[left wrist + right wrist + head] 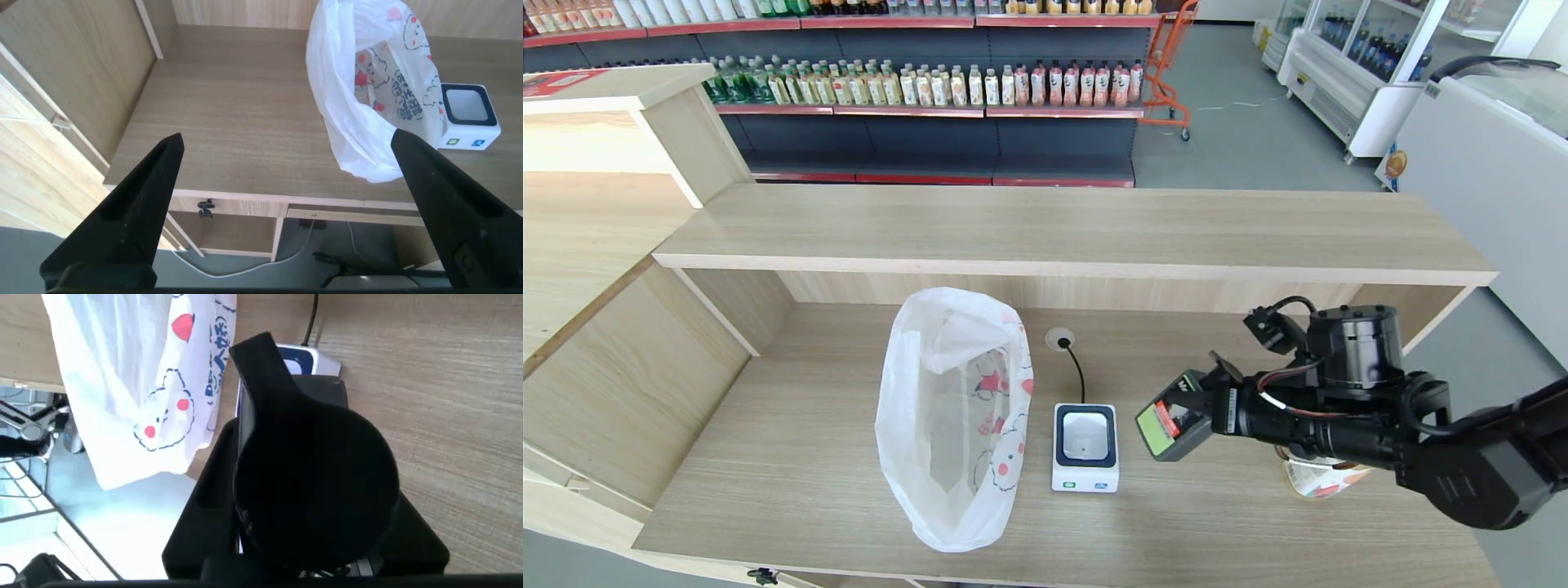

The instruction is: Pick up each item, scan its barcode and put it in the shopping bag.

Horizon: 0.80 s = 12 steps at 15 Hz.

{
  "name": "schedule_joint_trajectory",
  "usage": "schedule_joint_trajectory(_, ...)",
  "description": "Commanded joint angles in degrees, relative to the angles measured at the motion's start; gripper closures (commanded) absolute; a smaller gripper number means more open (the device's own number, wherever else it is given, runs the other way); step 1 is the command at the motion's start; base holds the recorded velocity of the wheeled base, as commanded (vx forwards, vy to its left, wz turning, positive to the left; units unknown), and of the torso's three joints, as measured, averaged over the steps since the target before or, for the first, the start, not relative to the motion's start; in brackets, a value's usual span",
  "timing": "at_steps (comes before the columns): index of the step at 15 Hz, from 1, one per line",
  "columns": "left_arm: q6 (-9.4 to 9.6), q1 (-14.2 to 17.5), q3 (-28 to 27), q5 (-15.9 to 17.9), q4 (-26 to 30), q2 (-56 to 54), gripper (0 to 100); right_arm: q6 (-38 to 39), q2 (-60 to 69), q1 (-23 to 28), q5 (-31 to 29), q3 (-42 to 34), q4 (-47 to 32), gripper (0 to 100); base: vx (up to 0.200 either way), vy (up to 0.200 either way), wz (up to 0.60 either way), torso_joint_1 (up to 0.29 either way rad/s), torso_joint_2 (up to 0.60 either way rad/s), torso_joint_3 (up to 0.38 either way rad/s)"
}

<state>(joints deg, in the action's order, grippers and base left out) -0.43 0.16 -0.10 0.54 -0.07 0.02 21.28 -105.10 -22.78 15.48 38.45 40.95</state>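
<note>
A white shopping bag (956, 416) with cartoon prints stands open on the wooden counter (792, 465). Just to its right sits a white barcode scanner (1085, 445) with its window facing up. My right gripper (1180, 416) is shut on a small dark box (1158, 426) with a green and red face. It holds the box in the air just right of the scanner, tilted toward it. In the right wrist view the bag (147, 384) and the scanner (315, 359) lie beyond the dark held box. My left gripper (286, 143) is open over the counter's front edge, left of the bag (359, 90).
A printed paper cup (1319, 480) stands on the counter under my right arm. A raised wooden ledge (1078, 233) borders the counter at the back and a side wall (629, 384) at the left. The scanner's cable (1078, 367) runs to a hole behind it.
</note>
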Motion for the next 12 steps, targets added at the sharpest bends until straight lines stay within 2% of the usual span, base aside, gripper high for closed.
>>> schedule_joint_trajectory(1, -0.01, 0.0, 0.0, 0.0, 0.0, 0.0, 0, 0.3, -6.5, -3.3, -1.5, 2.7, 0.1, 100, 0.0, 0.0, 0.0, 0.0, 0.0, 0.0)
schedule_joint_trajectory(12, -0.01, 0.0, 0.0, 0.0, 0.0, 0.0, 0, 0.5, -16.5, -7.8, -3.8, 10.8, 0.5, 100, 0.0, 0.0, 0.0, 0.0, 0.0, 0.0)
